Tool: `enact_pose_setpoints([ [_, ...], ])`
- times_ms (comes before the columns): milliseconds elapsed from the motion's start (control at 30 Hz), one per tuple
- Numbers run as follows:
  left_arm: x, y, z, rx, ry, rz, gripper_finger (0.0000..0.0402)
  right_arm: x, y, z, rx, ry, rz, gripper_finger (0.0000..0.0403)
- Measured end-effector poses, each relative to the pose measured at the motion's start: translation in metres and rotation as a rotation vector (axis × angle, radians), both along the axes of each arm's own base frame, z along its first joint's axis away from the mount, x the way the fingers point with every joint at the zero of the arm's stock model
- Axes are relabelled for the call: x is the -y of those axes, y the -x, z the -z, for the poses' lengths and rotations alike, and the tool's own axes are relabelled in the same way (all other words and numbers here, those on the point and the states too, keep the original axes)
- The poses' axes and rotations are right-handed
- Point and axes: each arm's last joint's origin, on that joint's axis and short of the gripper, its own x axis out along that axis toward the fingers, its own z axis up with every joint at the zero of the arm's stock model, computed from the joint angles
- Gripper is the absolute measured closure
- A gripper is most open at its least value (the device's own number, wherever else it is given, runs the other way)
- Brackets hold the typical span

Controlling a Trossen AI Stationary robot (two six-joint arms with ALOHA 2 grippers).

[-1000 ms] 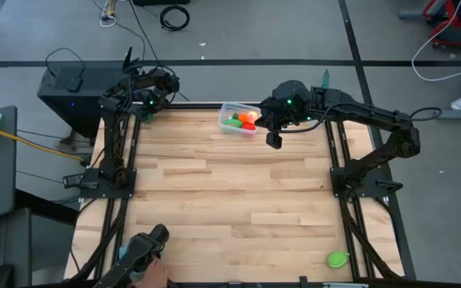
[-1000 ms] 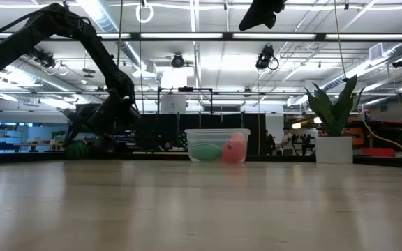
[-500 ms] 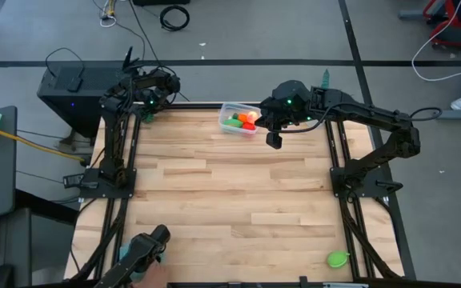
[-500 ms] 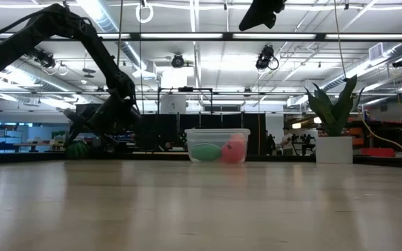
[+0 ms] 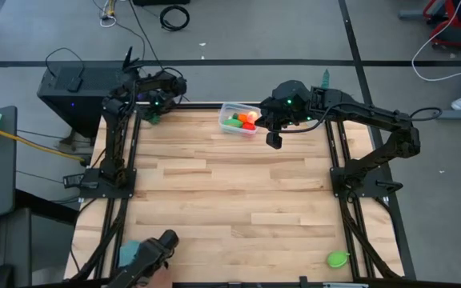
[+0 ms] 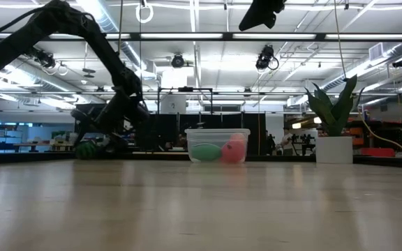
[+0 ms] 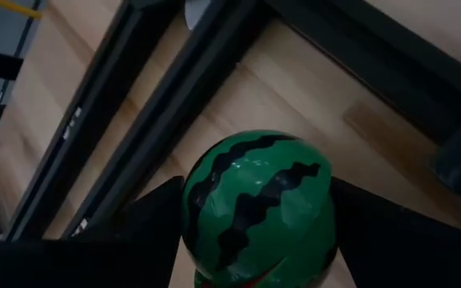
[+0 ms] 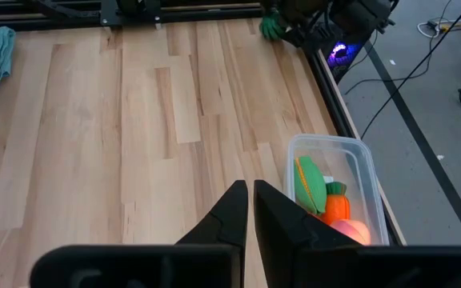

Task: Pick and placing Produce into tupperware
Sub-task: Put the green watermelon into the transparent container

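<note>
A green piece [image 5: 338, 258] lies at the near right bench [image 5: 230, 200] edge. At mid-bench height, the right gripper [image 8: 248, 210] is held with fingers closed, empty. At the far edge, the tupperware [image 5: 241, 119] contains produce; the watermelon [image 7: 256, 206] is clasped between the left gripper's [image 5: 152, 116] fingers.

Light wood plank table [image 5: 230, 192]. On it: clear tupperware [image 5: 239, 120] at the far edge, just left of the right gripper [image 5: 274, 140]; green piece [image 5: 338, 258] at the near right corner, well apart from both grippers; teal cloth [image 5: 130, 254] at the near left corner; white-potted plant [image 6: 334, 132] at the far edge.
</note>
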Motion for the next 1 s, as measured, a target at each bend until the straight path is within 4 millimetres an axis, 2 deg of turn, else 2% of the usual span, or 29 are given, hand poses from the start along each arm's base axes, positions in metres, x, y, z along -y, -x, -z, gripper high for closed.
enact_pose_setpoints([
  [267, 0.008, -0.022, 0.000, 0.036, -0.038, 0.069, 0.0110, 0.000, 0.000, 0.000, 0.000, 0.000, 0.000, 0.0371],
  [533, 0.020, -0.040, -0.005, 0.092, -0.034, 0.101, 0.0121, 0.000, 0.000, 0.000, -0.001, 0.000, 0.000, 0.0371],
  [700, 0.023, -0.045, -0.021, 0.156, -0.092, 0.107, 0.0116, 0.000, 0.000, 0.000, 0.000, 0.000, 0.000, 0.0371],
  [867, 0.024, -0.044, -0.044, 0.213, -0.171, 0.098, 0.0122, 0.000, 0.000, 0.000, -0.001, 0.000, 0.000, 0.0371],
  [1000, 0.026, -0.050, -0.064, 0.312, -0.265, 0.107, 0.0118, 0.000, 0.000, 0.000, -0.001, 0.000, 0.000, 0.0371],
])
